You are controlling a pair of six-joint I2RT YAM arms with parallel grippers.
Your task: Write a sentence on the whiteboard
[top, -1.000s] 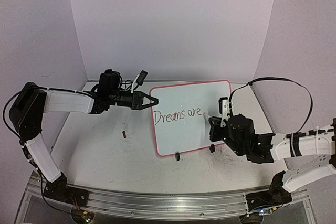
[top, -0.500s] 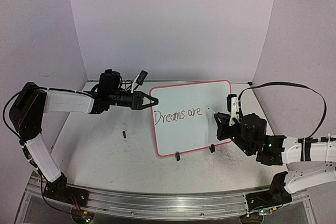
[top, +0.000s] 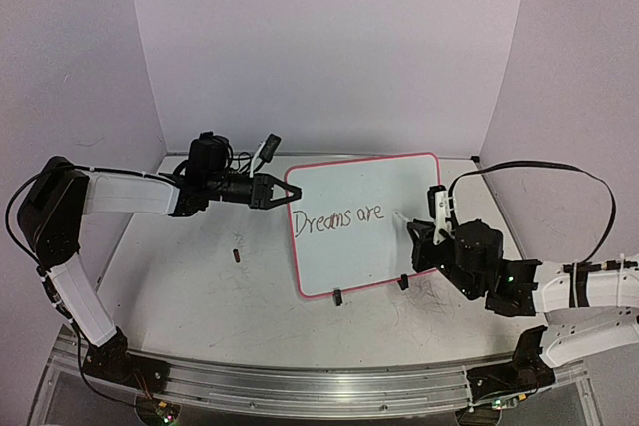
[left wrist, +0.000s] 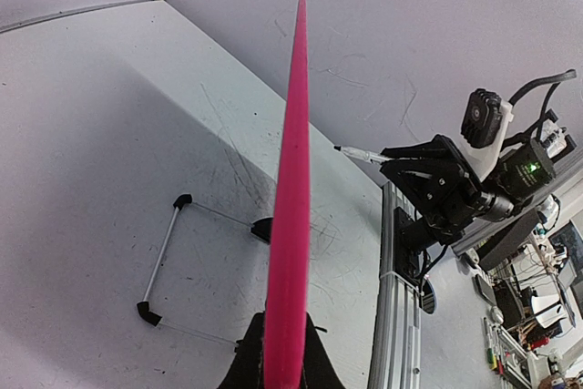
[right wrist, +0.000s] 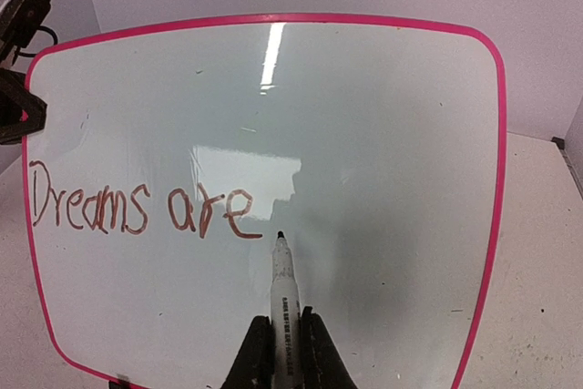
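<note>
The right gripper (right wrist: 279,342) is clenched on a marker (right wrist: 283,284) whose tip points straight ahead at the whiteboard (right wrist: 392,134), just right of the sentence (right wrist: 137,211), which reads "Dreams are". Beyond that writing, the left gripper (top: 277,190) pinches the whiteboard's rim

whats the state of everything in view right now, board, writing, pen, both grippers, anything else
whiteboard: standing on its clip feet, left edge clamped
sentence: unfinished, reads "Dreams are"
marker: uncapped, tip aimed just past "are", a gap short of the board
left gripper: shut on the whiteboard's rim
right gripper: shut on the marker
small dark object: lying loose left of the board
</note>
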